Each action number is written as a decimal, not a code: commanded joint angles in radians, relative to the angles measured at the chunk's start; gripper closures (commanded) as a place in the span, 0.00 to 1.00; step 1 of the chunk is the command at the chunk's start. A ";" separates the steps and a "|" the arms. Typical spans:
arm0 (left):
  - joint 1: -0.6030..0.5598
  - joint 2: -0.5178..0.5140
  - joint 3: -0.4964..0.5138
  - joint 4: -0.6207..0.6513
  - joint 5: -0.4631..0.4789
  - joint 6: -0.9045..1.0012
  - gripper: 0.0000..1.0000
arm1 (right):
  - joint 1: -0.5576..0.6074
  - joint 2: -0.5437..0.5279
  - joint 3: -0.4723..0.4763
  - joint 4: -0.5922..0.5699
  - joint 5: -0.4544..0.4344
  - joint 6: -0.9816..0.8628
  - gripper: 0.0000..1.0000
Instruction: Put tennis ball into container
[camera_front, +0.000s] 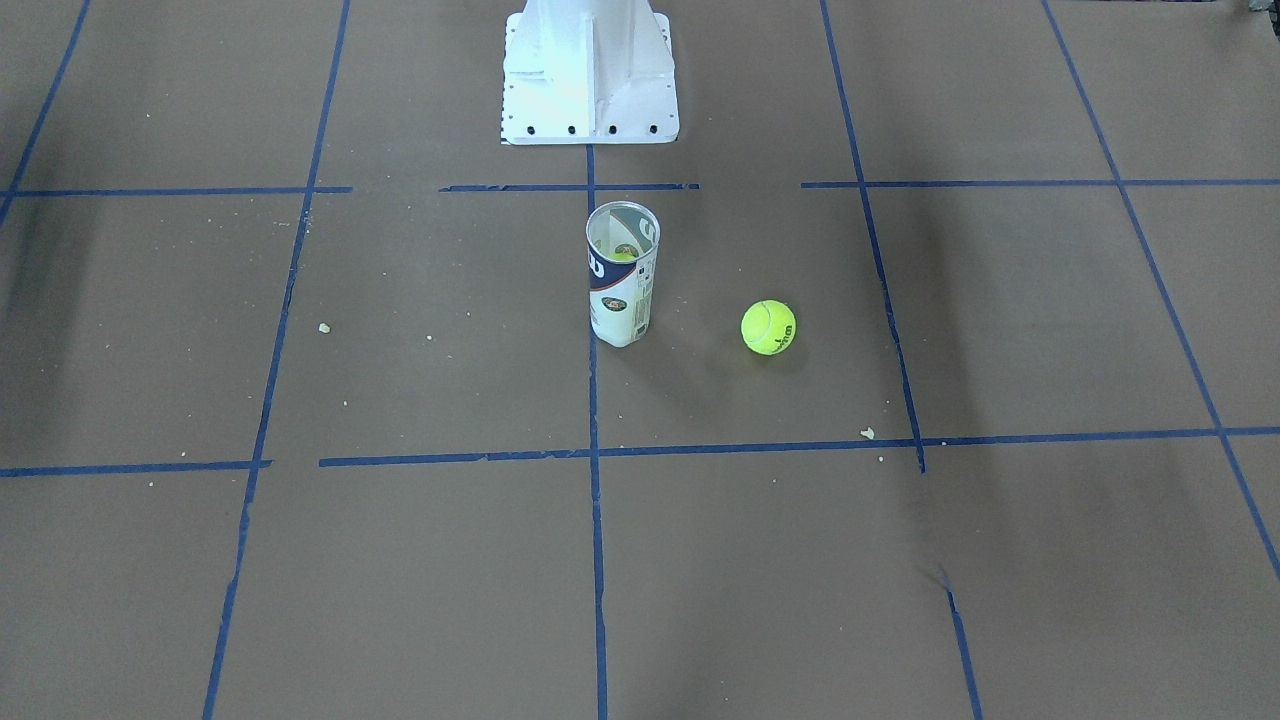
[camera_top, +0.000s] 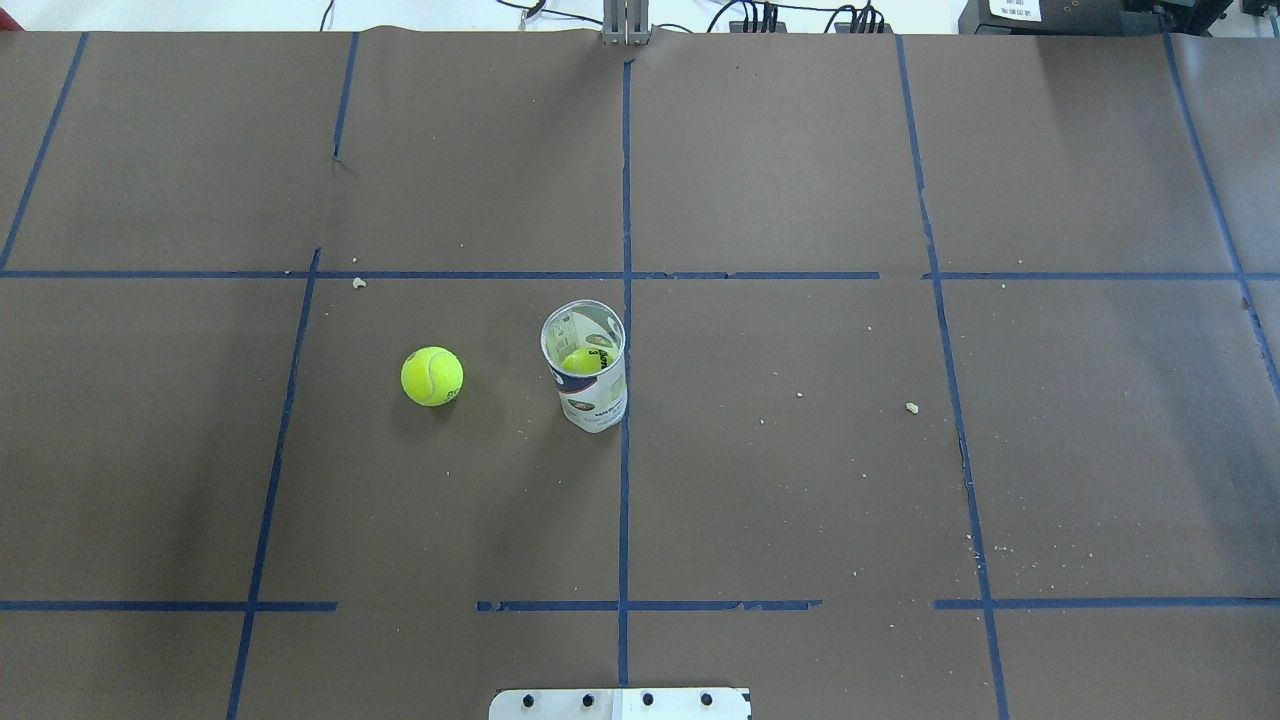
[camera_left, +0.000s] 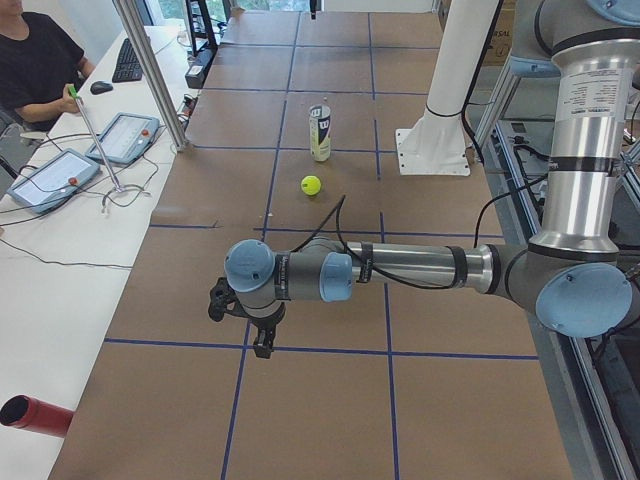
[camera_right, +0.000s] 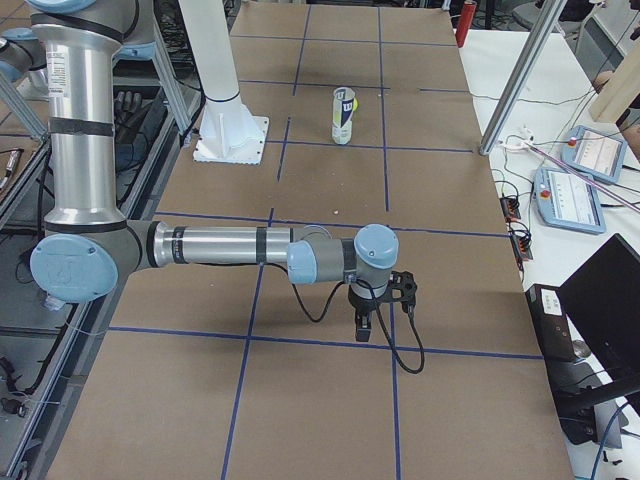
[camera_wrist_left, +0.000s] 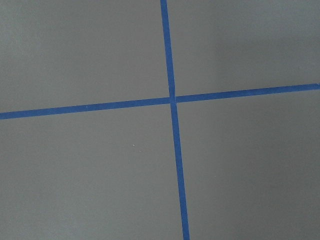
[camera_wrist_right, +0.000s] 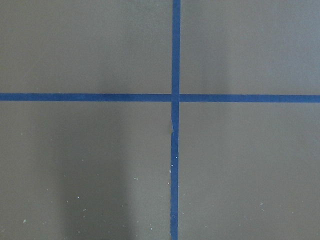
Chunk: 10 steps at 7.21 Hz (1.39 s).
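The tennis ball (camera_front: 768, 327) (camera_top: 432, 376) (camera_left: 311, 185) lies on the brown table cover, apart from the container (camera_front: 621, 275) (camera_top: 587, 370) (camera_left: 319, 132) (camera_right: 344, 116). The container stands upright with its mouth open, and another yellow-green ball (camera_top: 582, 361) rests inside it. My left gripper (camera_left: 262, 345) hangs high over the table, far from both, toward the table's left end. My right gripper (camera_right: 363, 330) hangs the same way toward the right end. Both appear only in the side views, so I cannot tell whether they are open or shut. The wrist views show only blue tape crosses.
The white pedestal base (camera_front: 590, 70) (camera_top: 620, 703) stands behind the container on the robot's side. Small crumbs (camera_top: 911, 407) dot the cover. A side bench holds tablets (camera_left: 50, 178) and a red cylinder (camera_left: 30, 415), with a seated person (camera_left: 35, 60) there.
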 joint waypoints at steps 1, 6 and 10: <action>0.000 -0.006 -0.007 -0.002 0.006 0.002 0.00 | -0.002 0.000 0.000 0.000 0.000 0.000 0.00; 0.119 -0.089 -0.269 0.043 0.009 -0.357 0.00 | -0.002 0.000 0.000 0.000 0.000 0.000 0.00; 0.343 -0.210 -0.423 0.043 0.013 -0.723 0.00 | -0.002 0.000 0.000 0.000 0.000 0.000 0.00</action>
